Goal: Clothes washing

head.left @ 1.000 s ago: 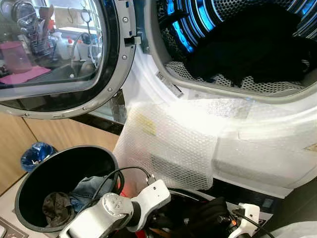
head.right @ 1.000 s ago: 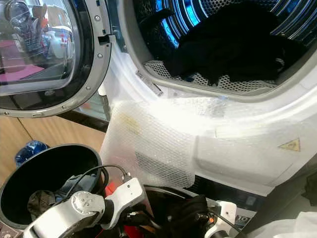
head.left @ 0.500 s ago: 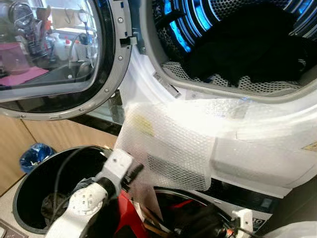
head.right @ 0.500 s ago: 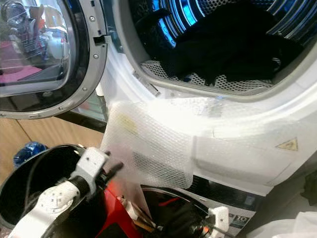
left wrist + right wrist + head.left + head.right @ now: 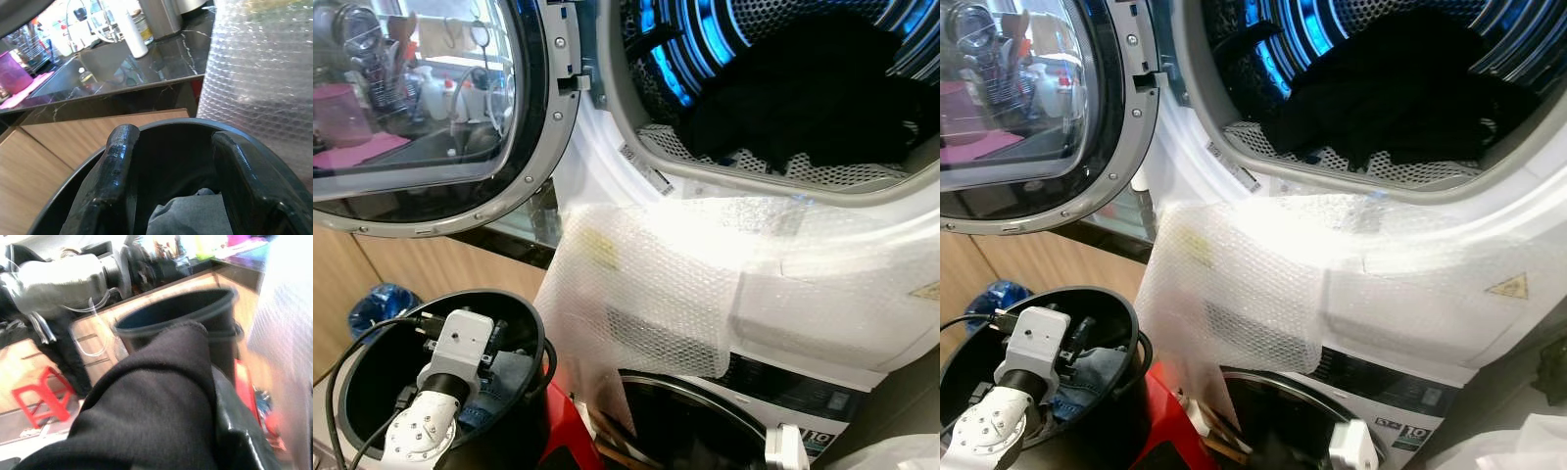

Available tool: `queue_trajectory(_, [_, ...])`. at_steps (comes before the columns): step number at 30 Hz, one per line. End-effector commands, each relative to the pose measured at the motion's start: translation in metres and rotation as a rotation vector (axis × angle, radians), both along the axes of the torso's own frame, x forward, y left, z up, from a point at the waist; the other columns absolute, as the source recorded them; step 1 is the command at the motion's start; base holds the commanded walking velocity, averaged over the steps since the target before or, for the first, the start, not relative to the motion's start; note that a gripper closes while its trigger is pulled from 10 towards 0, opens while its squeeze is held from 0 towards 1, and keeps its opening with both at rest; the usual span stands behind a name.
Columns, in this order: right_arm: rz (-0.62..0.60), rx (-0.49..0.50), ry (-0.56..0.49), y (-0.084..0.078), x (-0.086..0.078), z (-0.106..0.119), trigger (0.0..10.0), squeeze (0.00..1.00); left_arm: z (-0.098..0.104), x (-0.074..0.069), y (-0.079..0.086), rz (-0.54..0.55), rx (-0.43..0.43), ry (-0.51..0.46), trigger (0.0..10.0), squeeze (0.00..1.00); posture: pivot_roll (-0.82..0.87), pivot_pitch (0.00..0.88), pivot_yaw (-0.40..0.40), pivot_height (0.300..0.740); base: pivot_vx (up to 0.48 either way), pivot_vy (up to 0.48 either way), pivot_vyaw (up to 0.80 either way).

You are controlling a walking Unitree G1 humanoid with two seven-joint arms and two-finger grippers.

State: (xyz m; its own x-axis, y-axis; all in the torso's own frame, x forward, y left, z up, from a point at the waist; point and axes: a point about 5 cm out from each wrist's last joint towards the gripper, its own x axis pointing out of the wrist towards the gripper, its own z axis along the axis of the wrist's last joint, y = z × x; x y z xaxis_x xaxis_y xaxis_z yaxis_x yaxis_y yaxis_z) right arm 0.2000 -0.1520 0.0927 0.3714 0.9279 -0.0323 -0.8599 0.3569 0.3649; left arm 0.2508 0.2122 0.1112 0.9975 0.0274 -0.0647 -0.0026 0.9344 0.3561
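The left gripper (image 5: 171, 181) hangs inside the mouth of the black bucket (image 5: 524, 318), its two black fingers (image 5: 115, 181) spread apart with nothing between them — just beyond them lies a grey-blue garment (image 5: 193, 215) at the bottom of the bucket. The right gripper (image 5: 210, 396) has a black garment (image 5: 146, 401) draped thickly over it; one glossy finger (image 5: 234, 426) shows beside the cloth, but whether the fingers are closed on it I cannot tell. Above the bucket, the washer's round glass door (image 5: 411, 108) stands swung open to the left. In the blue-lit perforated drum (image 5: 705, 39) — up and to the right — a heap of dark clothes (image 5: 803, 88) rests on the drum floor. A sheet of bubble wrap (image 5: 646, 284) hangs down the white front of the machine, just beside the bucket's rim.
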Motion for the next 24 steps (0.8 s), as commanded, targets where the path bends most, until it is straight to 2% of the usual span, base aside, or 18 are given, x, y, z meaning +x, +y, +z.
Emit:
queue_trajectory(1, [0.088, 0.168, -0.266, 0.015, 0.024, 0.080, 0.0, 0.00, 0.000, 0.003, 0.000, -0.007, 0.023, -0.009, 10.0, 0.00, -0.02, 0.000, 0.067, 0.740, 0.000, 0.000, 0.00])
queue_trajectory(2, [0.088, 0.168, -0.266, 0.015, 0.024, 0.080, 0.0, 0.00, 0.000, 0.003, 0.000, -0.007, 0.023, -0.009, 10.0, 0.00, -0.02, 0.000, 0.067, 0.740, 0.000, 0.000, 0.00])
queue_trajectory(3, [0.109, 0.202, -0.310, 0.018, 0.028, 0.095, 0.0, 0.00, 0.000, 0.004, -0.001, -0.008, 0.023, -0.012, 10.0, 0.00, -0.02, 0.000, 0.067, 0.740, 0.000, 0.000, 0.00])
queue_trajectory(4, [0.111, 0.245, -0.363, 0.022, 0.037, 0.114, 0.0, 0.00, -0.001, 0.005, -0.002, -0.008, 0.023, -0.016, 10.0, 0.00, -0.02, 0.000, 0.066, 0.740, 0.000, 0.000, 0.00])
queue_trajectory(5, [0.103, 0.324, -0.458, 0.029, 0.058, 0.151, 0.0, 0.00, -0.002, 0.007, -0.004, -0.009, 0.013, -0.023, 10.0, 0.00, -0.03, 0.000, 0.068, 0.740, 0.000, 0.000, 0.00])
queue_trajectory(6, [0.105, 0.349, -0.489, 0.032, 0.064, 0.164, 0.0, 0.00, -0.003, 0.007, -0.005, -0.011, 0.010, -0.025, 10.0, 0.00, -0.03, 0.000, 0.068, 0.740, 0.000, 0.000, 0.00])
queue_trajectory(11, [0.145, 0.433, -0.555, 0.043, 0.098, 0.218, 0.0, 0.00, -0.005, 0.010, -0.014, -0.046, 0.000, -0.025, 10.0, 0.00, -0.01, 0.000, 0.074, 0.740, 0.000, 0.000, 0.00])
queue_trajectory(13, [0.135, 0.464, -0.603, 0.049, 0.118, 0.257, 0.0, 0.00, -0.006, 0.011, -0.016, -0.060, 0.020, -0.026, 10.0, 0.00, -0.01, 0.000, 0.075, 0.740, 0.000, 0.000, 0.00])
queue_trajectory(17, [0.086, 0.447, -0.645, 0.053, 0.144, 0.298, 0.0, 0.00, -0.007, 0.011, -0.017, -0.046, -0.004, -0.033, 10.0, 0.00, 0.01, 0.000, 0.062, 0.740, 0.000, 0.000, 0.00])
queue_trajectory(18, [0.074, 0.391, -0.666, 0.058, 0.153, 0.308, 0.0, 0.00, -0.008, 0.011, -0.018, -0.046, -0.003, -0.033, 10.0, 0.00, 0.02, 0.000, 0.054, 0.740, 0.000, 0.000, 0.00])
queue_trajectory(19, [0.074, 0.391, -0.666, 0.058, 0.153, 0.308, 0.0, 0.00, -0.008, 0.011, -0.018, -0.046, -0.003, -0.033, 10.0, 0.00, 0.02, 0.000, 0.054, 0.740, 0.000, 0.000, 0.00])
queue_trajectory(23, [-0.051, 0.268, -0.684, 0.068, 0.172, 0.332, 0.0, 0.00, -0.010, 0.010, -0.021, -0.027, -0.023, -0.037, 10.0, 0.00, 0.05, 0.000, 0.033, 0.740, 0.000, 0.000, 0.00])
queue_trajectory(24, [-0.115, 0.156, -0.731, 0.072, 0.175, 0.345, 0.0, 0.00, -0.009, 0.011, -0.022, -0.023, -0.026, -0.043, 10.0, 0.00, 0.07, 0.000, 0.031, 0.740, 0.000, 0.000, 0.00])
